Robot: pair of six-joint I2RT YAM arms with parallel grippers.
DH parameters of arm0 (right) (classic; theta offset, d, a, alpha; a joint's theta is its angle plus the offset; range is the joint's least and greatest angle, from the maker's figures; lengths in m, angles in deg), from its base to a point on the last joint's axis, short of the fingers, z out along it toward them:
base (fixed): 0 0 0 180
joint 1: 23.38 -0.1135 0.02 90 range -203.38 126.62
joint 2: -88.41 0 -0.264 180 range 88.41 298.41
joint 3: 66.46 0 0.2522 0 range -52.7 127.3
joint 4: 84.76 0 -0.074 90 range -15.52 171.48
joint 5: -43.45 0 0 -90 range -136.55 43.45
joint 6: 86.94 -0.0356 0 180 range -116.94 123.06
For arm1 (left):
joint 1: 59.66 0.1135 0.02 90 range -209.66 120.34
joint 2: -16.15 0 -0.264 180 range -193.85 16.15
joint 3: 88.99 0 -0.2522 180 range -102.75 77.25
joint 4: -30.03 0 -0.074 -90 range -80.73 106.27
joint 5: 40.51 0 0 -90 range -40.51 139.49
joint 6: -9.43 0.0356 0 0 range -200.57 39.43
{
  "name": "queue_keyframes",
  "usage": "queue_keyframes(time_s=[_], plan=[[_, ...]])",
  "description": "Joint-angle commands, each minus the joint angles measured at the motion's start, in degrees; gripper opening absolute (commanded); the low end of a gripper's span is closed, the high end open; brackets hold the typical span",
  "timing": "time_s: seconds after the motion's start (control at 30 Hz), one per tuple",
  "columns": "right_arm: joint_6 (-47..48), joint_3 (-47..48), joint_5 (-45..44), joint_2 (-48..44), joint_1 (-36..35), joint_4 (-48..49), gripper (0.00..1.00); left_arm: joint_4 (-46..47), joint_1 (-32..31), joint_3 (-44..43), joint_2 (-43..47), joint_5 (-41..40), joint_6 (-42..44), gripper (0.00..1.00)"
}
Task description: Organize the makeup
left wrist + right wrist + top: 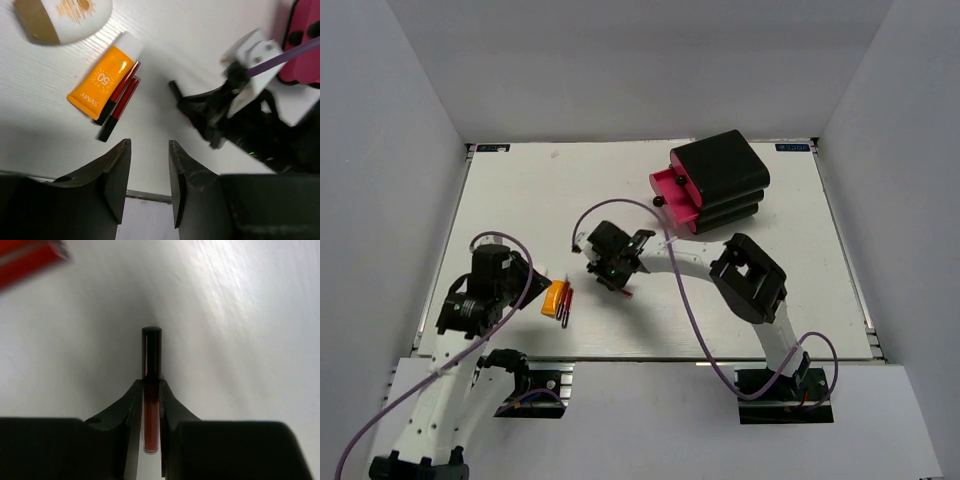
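- The orange tube (102, 82) lay flat on the table (200, 40), slanted, with its white cap at the far end and a white "50" printed on its face.
- Two thin pencils (119, 100), each red with a dark end, lay side by side along the tube's long edge, right against it, on the side toward my right arm.
- The white-tan piece (62, 17) was rounded, white with a tan end and an orange print. It lay just beyond the tube, apart from it.
- A third pencil (151, 352), red-bodied with a glossy black cap, sat between the fingers of my right hand (151, 387), which pressed on its red part. The cap stuck out ahead.
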Motion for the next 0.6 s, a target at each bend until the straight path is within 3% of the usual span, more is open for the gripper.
queue_keyframes(time_s=[0.0,0.1,0.2,0.33,0.57], plan=[[4.28,-0.11,5.07,-4.77,7.63,-6.30,0.00,5.46,-0.72,1.87,-3.92,5.54,2.50,0.45],[8.75,4.72,11.39,-9.08,12.73,-9.11,0.00,8.45,-0.72,3.36,-7.34,7.74,3.29,0.37],[11.06,11.13,11.50,-11.72,15.30,-11.57,0.00,10.30,-0.72,4.50,-9.63,8.27,3.64,0.34],[12.29,18.86,6.24,-11.20,20.91,-12.19,0.00,11.80,-0.72,6.00,-11.57,8.36,4.26,0.33],[11.59,23.19,-4.22,-8.12,25.68,-7.98,0.00,12.24,-0.72,6.27,-12.10,7.83,5.05,0.35]])
